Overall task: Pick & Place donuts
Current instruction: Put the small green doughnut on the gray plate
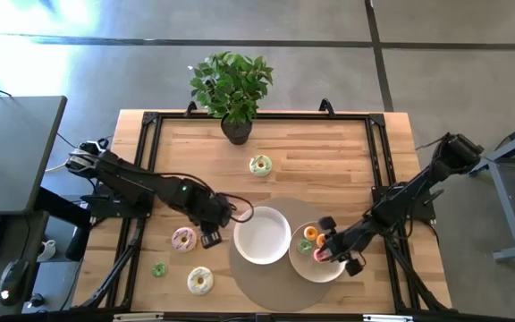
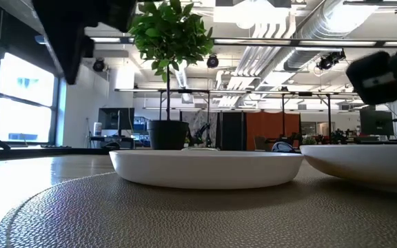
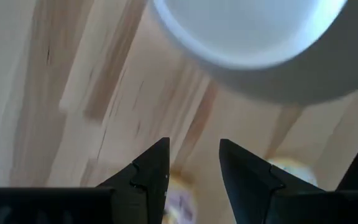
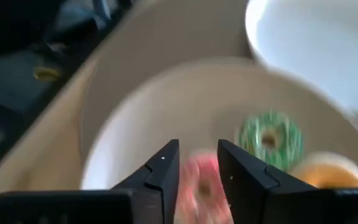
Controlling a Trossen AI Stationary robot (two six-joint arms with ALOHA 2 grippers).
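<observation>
We see the left gripper (image 1: 211,238) spread and empty over pale grained wood, a pink-iced donut (image 1: 183,239) just left of it, a glossy empty white plate (image 1: 262,235) just right. Beyond, on a pebbled round mat (image 1: 275,288), the right gripper (image 1: 327,251) hangs over a second white plate (image 1: 329,270), fingers parted around a pink ring (image 4: 202,180); we cannot tell whether they touch it. Green (image 4: 270,138) and orange (image 4: 325,171) rings lie beside, the orange cut off.
</observation>
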